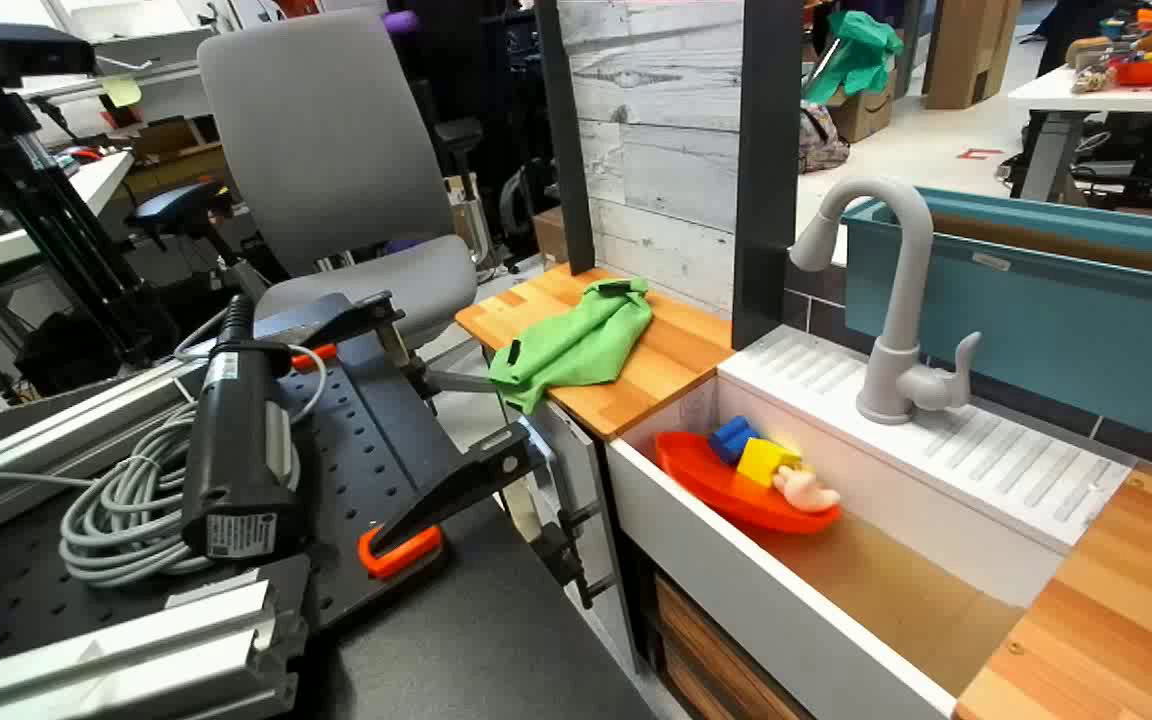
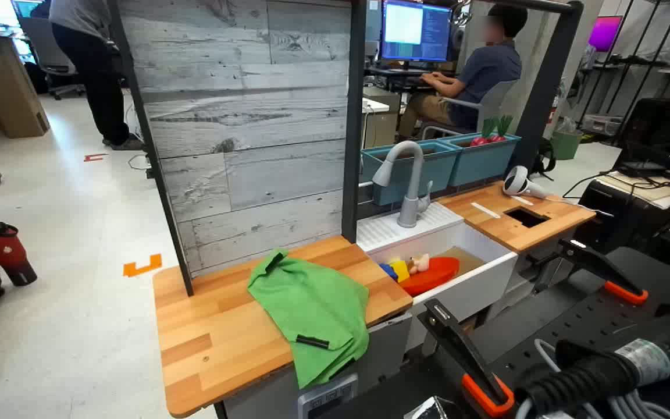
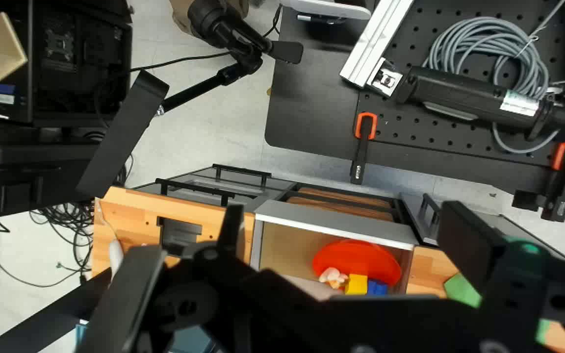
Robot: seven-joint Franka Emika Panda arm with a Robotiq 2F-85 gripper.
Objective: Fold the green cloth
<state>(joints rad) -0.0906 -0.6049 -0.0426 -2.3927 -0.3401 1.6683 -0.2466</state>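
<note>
The top of an exterior view is taken up by a grey plank panel, by which the back of the wooden desk is bordered. The desk is spread across the lower left and centre of that frame, and a white sink is set beside it, right of centre.

The green cloth is found at lower centre, laid on the desk, with its lower end hanging over the front edge. It is rumpled rather than flat; whether any layer is doubled cannot be told. No matched edges are seen, so the folding is judged not yet begun. The fabric is expected to be light, limp and hard to damage. It should be gripped easily, but the whole piece may be dragged along the smooth wood or pulled off by its overhang.

The hand is shown only in the wrist view, along the bottom; its fingers are spread wide, with nothing held. A green patch of the cloth is glimpsed at lower right there, partly hidden by the hand.

In the sink, a red dish is seen with toys in it.

On the cloth, small dark strips are visible. A hold is best taken at the hanging corner below them, where the fabric can be pinched clear of the wood and then carried toward the upper edge.
</note>
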